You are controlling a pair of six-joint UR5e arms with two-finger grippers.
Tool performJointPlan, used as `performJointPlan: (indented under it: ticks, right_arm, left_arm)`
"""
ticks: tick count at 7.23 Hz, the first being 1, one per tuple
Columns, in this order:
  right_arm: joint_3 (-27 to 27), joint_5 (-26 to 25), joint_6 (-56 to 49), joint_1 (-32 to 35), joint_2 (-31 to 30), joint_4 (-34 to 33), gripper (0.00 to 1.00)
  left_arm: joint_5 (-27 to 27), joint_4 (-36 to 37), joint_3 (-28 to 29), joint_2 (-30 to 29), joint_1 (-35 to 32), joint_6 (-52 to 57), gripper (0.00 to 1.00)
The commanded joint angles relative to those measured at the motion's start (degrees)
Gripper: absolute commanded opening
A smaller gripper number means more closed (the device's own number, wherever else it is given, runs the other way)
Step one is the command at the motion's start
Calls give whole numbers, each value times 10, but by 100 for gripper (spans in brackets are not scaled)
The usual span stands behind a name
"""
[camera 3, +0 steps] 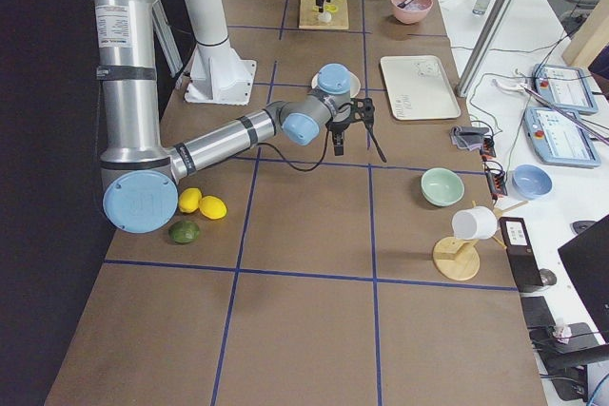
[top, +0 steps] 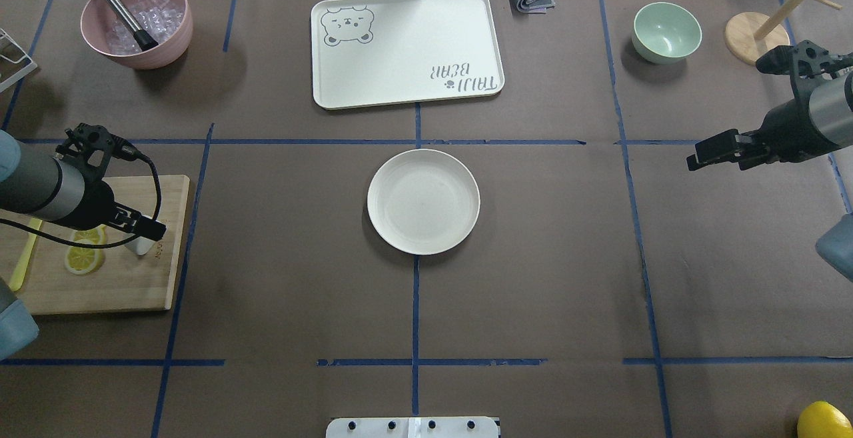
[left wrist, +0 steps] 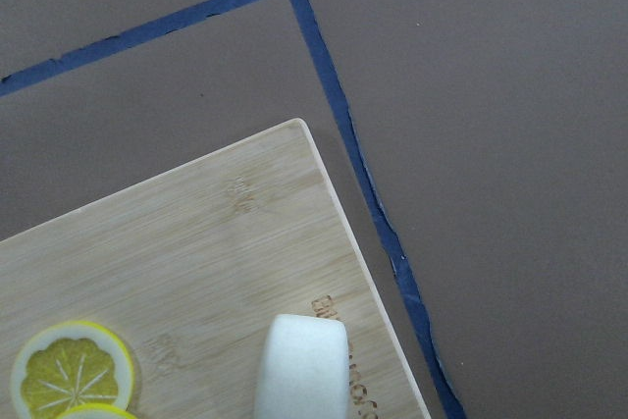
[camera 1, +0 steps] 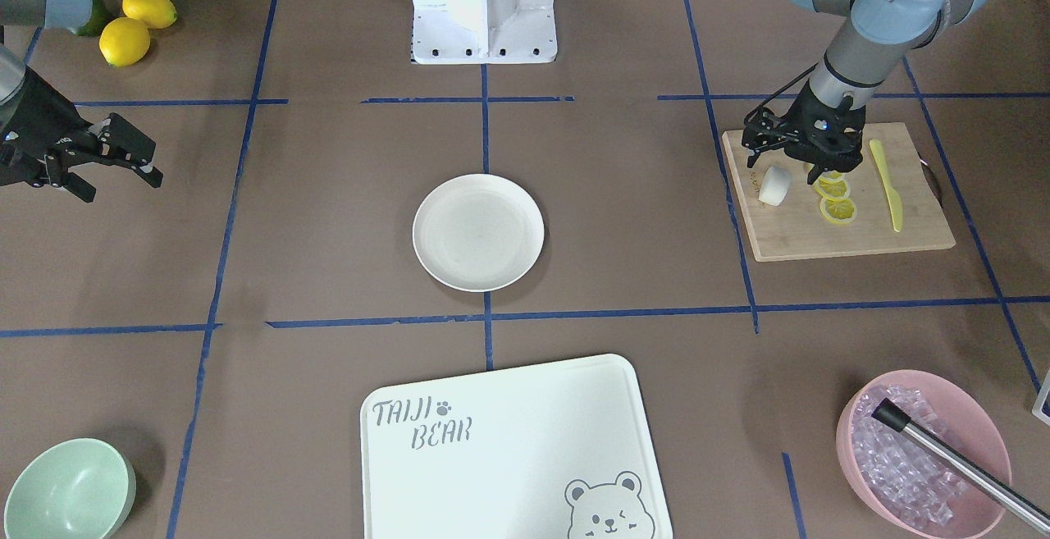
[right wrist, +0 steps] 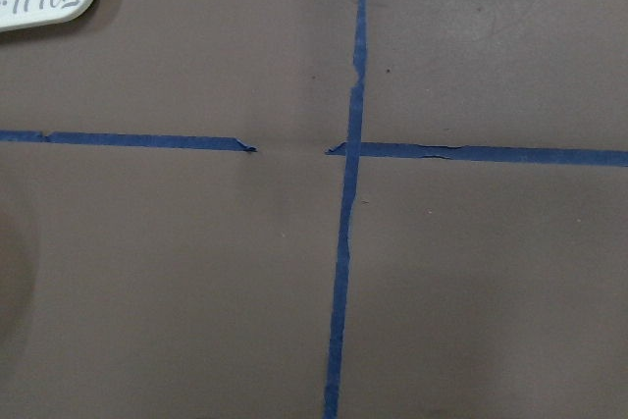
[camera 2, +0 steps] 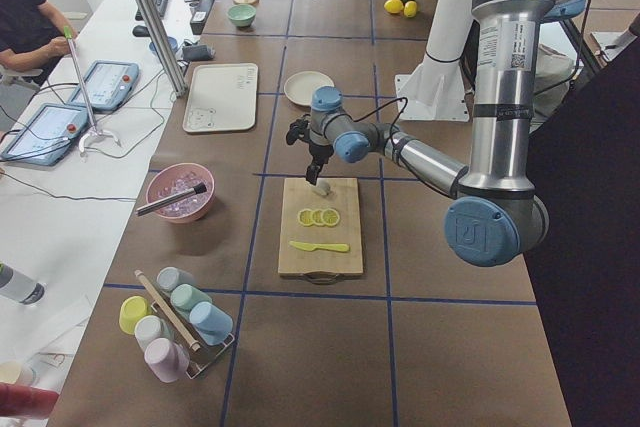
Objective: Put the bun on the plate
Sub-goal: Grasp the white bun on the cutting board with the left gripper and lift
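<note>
The bun (camera 1: 774,184), a small white rounded lump, lies on its side on the wooden cutting board (camera 1: 820,235) next to the lemon slices (camera 1: 837,209). My left gripper (camera 1: 794,168) hangs open just over it, fingers pointing down and not touching it. From overhead the left gripper (top: 156,230) partly covers the bun (top: 138,247). The left wrist view shows the bun (left wrist: 304,365) at its bottom edge and no fingers. The round cream plate (camera 1: 478,231) sits bare at the table's middle (top: 423,201). My right gripper (camera 1: 121,186) is open and holds nothing, far from both.
A yellow knife (camera 1: 887,186) lies on the board. The bear-print tray (camera 1: 509,440) is beyond the plate. A pink bowl of ice (camera 1: 923,457) with a metal tool and a mint-green bowl (camera 1: 70,490) stand at the far corners. Whole lemons (camera 1: 135,26) lie near the right arm.
</note>
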Motion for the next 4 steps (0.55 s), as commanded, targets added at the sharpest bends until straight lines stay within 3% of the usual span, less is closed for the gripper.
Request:
performJointPlan:
  ticks: [1,4]
  right_arm:
    - [1,-1,-5,-1,-2,-4,100]
    - [1,-1,-5,-2,-2,-4,100]
  left_arm:
    - [0,-36,29,-1,1,-6,98]
    - [0,-36,47,-2,5,-3,98]
